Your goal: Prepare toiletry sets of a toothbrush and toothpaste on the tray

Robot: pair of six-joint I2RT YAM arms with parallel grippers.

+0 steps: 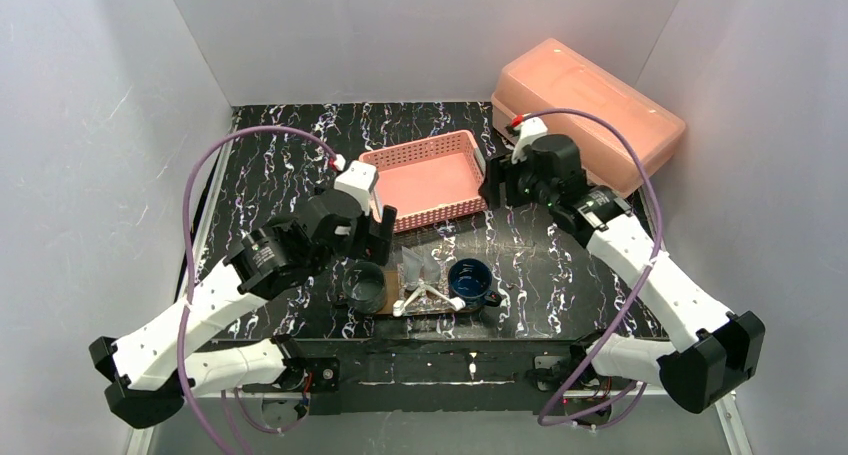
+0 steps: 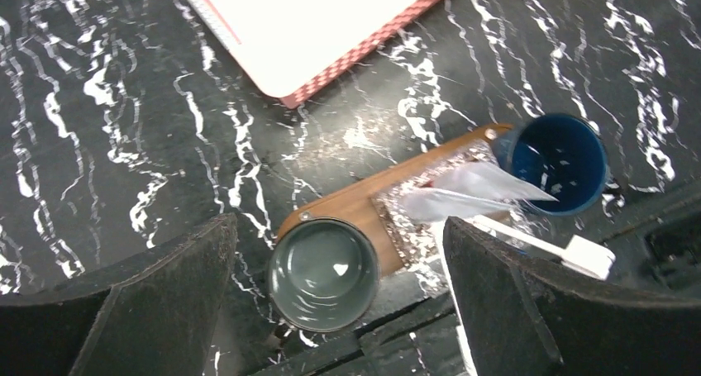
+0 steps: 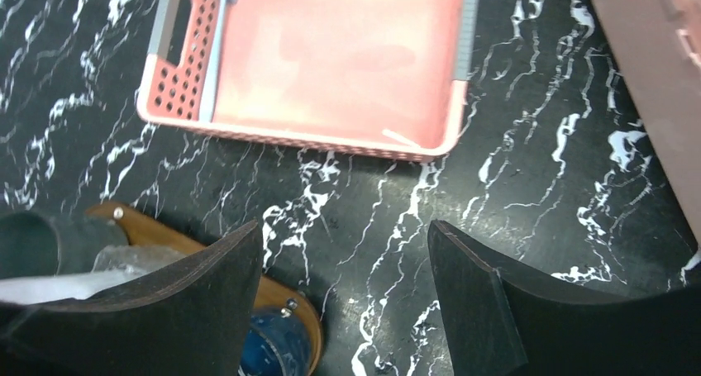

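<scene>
Near the front edge of the black white-veined desk (image 1: pixel 540 275), the flat brown wooden oval tray (image 2: pixel 351 204) carries three cups in a row: a smoky grey-green cup (image 2: pixel 324 273), a clear faceted glass (image 2: pixel 405 223) and a dark blue mug (image 2: pixel 558 163). Slim white plastic toothbrushes (image 1: pixel 415 300) rest at the glass.

The left fingers (image 2: pixel 157 302) stand wide apart, holding nothing, above the grey-green cup. The right fingers (image 3: pixel 174 310) are likewise wide and empty, above the desk between the pink mesh basket (image 3: pixel 331 70) and the tray.

Hazards, as judged: a low pass by the left fingers can strike the cup rim and tip it or slide the tray. Contact with a projecting toothbrush end can lever it off the front edge.

In the top view two toothbrushes form an inverted V. Their far ends meet at the glass, and their long axes splay toward the near edge, one leftward, one rightward. Whether they stand in the glass cannot be told.
</scene>
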